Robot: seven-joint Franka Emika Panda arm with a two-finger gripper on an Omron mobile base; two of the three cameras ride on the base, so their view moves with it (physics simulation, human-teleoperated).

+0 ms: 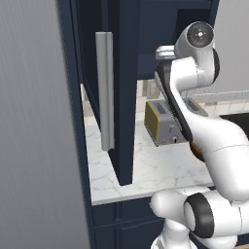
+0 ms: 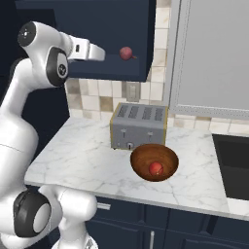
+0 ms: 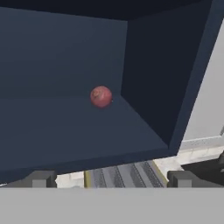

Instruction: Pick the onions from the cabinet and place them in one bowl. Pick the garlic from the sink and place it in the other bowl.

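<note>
White marble countertop [image 2: 87, 160] is seen below a dark navy wall cabinet [image 2: 104, 44], whose door [image 1: 124, 97] stands swung open with a long grey bar handle [image 1: 105, 90] on it. Behind the counter a beige tiled backsplash [image 2: 97, 99] is shown.

One duller pinkish-red onion [image 3: 101, 96] is found lying on the cabinet's floor, deep inside near the back right corner; it is round, small, and slightly mottled. From the right base view the same onion [image 2: 126, 53] is seen just ahead of the arm's hand. The gripper [image 3: 111, 179] is held at the cabinet's front edge, well short of the onion, with its jaws spread wide and nothing between them.

A second, brighter red onion [image 2: 155, 168] is seen resting in the middle of a reddish-brown wooden bowl [image 2: 141, 163]. The bowl is placed on the counter just in front of a silver four-slot toaster [image 2: 138, 124]. To the right, a black sink [image 2: 233, 163] is set into the counter.
</note>
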